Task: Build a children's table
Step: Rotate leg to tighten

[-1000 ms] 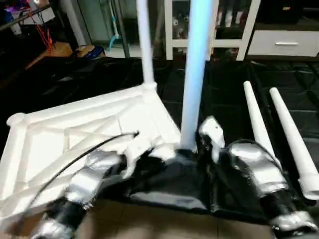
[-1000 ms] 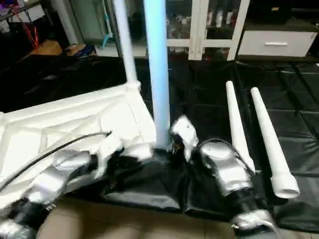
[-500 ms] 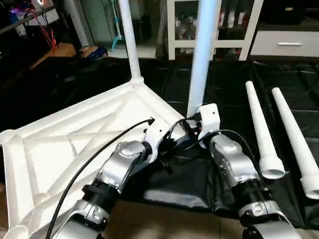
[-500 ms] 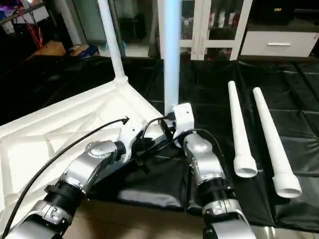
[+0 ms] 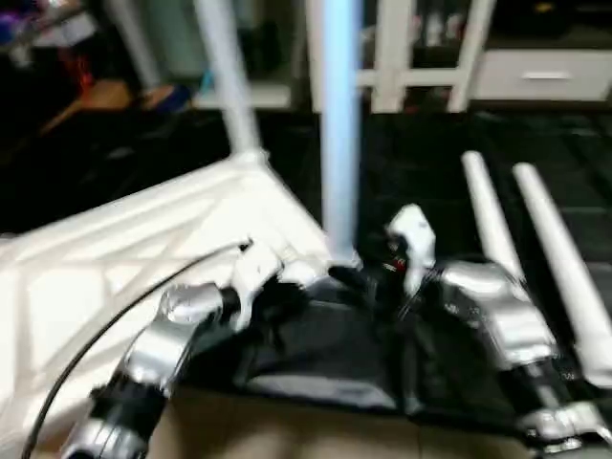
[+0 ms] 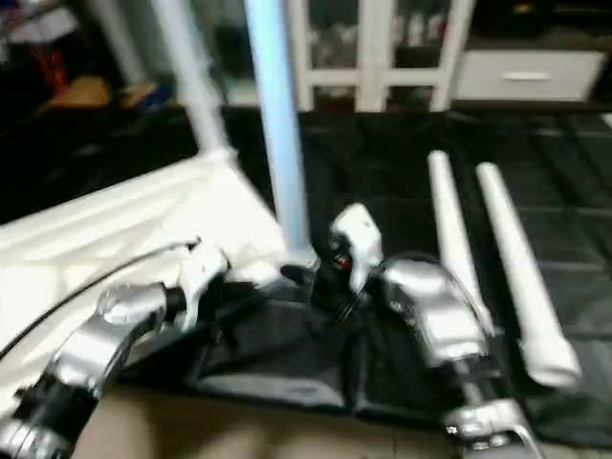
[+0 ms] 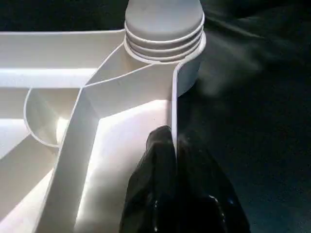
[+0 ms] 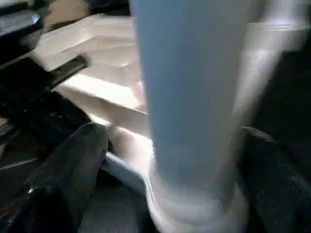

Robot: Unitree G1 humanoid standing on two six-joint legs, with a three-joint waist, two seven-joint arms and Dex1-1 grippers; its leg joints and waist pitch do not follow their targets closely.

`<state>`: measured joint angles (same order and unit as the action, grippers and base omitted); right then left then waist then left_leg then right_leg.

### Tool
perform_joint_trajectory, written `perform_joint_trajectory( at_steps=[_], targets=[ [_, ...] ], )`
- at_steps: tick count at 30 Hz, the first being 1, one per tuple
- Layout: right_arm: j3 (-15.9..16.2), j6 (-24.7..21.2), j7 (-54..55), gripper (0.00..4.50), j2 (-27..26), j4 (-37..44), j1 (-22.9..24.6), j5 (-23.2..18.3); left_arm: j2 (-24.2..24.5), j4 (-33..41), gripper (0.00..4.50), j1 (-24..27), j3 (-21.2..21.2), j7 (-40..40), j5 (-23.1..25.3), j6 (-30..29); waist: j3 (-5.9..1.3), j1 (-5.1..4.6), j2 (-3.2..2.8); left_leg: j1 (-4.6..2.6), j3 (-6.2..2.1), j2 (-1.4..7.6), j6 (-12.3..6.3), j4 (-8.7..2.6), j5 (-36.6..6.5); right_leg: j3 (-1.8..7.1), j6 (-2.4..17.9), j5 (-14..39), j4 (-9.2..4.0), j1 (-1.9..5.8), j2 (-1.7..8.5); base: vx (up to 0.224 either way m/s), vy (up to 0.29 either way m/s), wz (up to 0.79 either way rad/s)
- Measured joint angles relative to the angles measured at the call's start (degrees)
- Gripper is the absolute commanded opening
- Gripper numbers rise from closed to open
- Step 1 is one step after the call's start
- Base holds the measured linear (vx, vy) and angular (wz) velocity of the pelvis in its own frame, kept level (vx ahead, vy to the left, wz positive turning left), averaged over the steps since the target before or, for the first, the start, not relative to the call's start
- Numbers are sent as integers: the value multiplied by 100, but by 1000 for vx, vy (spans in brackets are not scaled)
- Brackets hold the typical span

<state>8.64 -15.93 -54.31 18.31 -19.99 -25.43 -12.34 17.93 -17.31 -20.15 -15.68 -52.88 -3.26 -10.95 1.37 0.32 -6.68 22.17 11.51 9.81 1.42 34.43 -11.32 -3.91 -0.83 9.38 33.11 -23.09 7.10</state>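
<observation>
The white tabletop [image 5: 143,249] lies upside down on a black sheet [image 5: 430,153] over a work table, ribbed underside up, filling the head view from about 9 o'clock toward the centre. Two legs stand upright in its corner sockets: the near leg [image 5: 340,124] rises at 12 o'clock from the corner closest to the grippers, and a far leg [image 5: 222,76] stands at the next corner, toward 11 o'clock. In the left wrist view the near leg's ringed base [image 7: 164,26] sits in its round socket.

The left gripper [image 7: 176,165] pinches the tabletop's upright rim wall just short of that socket, one black finger on each side of the wall. The right gripper [image 8: 170,160] has its jaws spread around the near leg's base, a finger [image 8: 68,170] on either side; contact cannot be told.

Two loose legs [image 5: 497,229] lie side by side on the sheet at 3 o'clock, well apart from the tabletop. A white cabinet [image 5: 459,48] stands at the back.
</observation>
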Motion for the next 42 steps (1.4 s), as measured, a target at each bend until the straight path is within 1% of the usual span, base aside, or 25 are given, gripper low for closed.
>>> perform_joint_trajectory(
  at_steps=[1,3,4,6,7,10,15,16,18,20,23,26,28,30,31,33,34,36,40,41,42],
  targets=[
    [88,25,-153,432,79,0,1,68,37,81,0,41,-71,-134,-44,1,0,47,0,-1,6,0,0,1,0,3,0,0,0,2,3,0,0,0],
    [118,33,-368,432,236,-1,43,123,65,137,0,69,-143,-293,-76,5,0,117,1,-4,26,0,0,1,0,20,1,-1,1,5,6,0,0,0],
    [119,33,-395,432,280,-4,60,145,67,138,0,73,-160,-324,-84,10,1,127,1,-7,33,0,0,2,0,27,1,-1,4,5,6,0,0,0],
    [145,61,-499,432,337,-20,69,171,96,158,0,104,-162,-391,-122,4,2,126,2,-12,37,0,0,2,0,31,5,-4,5,5,6,0,0,0],
    [212,75,-626,432,430,-14,74,159,116,251,0,167,-163,-452,-160,-33,1,127,2,-13,37,0,0,1,0,31,4,-4,6,4,6,0,0,0],
    [373,99,-1039,432,863,-5,133,161,191,431,0,264,-216,-748,-233,-133,2,143,3,-12,37,0,0,1,0,31,4,-4,7,6,6,0,0,0],
    [392,152,-1252,432,898,-51,101,196,206,432,0,261,-214,-817,-254,-166,1,146,2,-11,37,2,0,1,1,29,4,-4,12,5,5,0,0,0],
    [391,170,-1257,416,901,-59,88,197,213,432,0,261,-219,-824,-264,-167,1,145,2,-11,37,2,-1,2,1,30,4,-4,12,5,5,0,0,0],
    [391,195,-1303,416,898,-108,44,197,218,435,0,261,-221,-833,-267,-172,0,144,0,-11,37,2,-1,3,1,29,4,-4,12,6,5,0,0,0],
    [390,219,-1329,388,889,-151,39,175,240,443,0,262,-219,-842,-267,-186,0,147,0,-11,37,3,-1,3,1,28,4,-4,12,6,5,0,0,0],
    [399,228,-1391,370,877,-170,41,138,258,459,0,262,-213,-852,-267,-229,0,145,0,-10,36,3,-1,3,1,27,5,-4,12,6,5,0,0,0],
    [413,228,-1482,333,878,-164,64,126,286,492,0,276,-216,-913,-284,-270,0,145,0,-11,36,3,-1,4,1,27,4,-4,12,6,5,0,0,0],
    [424,227,-1510,327,858,-154,98,89,302,504,0,284,-215,-928,-303,-290,0,144,0,-11,37,4,-1,4,1,27,4,-4,12,6,5,0,0,0],
    [423,227,-1479,304,813,-153,120,89,305,509,0,286,-215,-929,-315,-308,0,140,0,-11,36,5,-1,4,1,26,4,-4,12,6,4,0,0,0],
    [421,228,-1451,304,785,-156,124,92,296,509,0,286,-213,-928,-315,-311,0,139,0,-11,37,5,-1,4,1,26,4,-4,12,6,4,0,0,0],
    [387,272,-1206,285,585,-233,119,101,262,478,0,284,-200,-862,-301,-315,0,125,3,-13,36,7,-1,4,1,26,5,-5,14,6,3,0,0,0],
    [284,320,-938,279,428,-352,114,116,227,420,0,254,-149,-753,-259,-324,1,99,9,-15,36,9,0,5,1,26,9,-7,17,5,0,0,0,0],
    [112,442,-205,276,60,-611,58,201,123,236,0,119,-74,-438,-122,-321,2,-4,12,-16,31,7,1,5,1,26,14,-11,15,5,-1,0,0,0],
    [-262,529,1624,272,-599,-1127,-221,443,-474,-351,0,-301,41,633,182,-319,3,-110,11,-17,31,-1,1,12,1,33,17,-13,6,13,2,0,0,0],
    [-304,530,1961,272,-718,-1215,-283,483,-591,-458,0,-375,65,868,215,-329,2,-128,11,-18,31,-2,1,12,1,33,16,-12,2,17,3,0,0,0],
    [-461,536,2751,272,-1025,-1450,-458,557,-881,-778,0,-574,149,1318,245,-343,5,-143,0,-16,31,-8,0,13,1,35,7,-7,2,17,6,0,0,0]
  ],
)
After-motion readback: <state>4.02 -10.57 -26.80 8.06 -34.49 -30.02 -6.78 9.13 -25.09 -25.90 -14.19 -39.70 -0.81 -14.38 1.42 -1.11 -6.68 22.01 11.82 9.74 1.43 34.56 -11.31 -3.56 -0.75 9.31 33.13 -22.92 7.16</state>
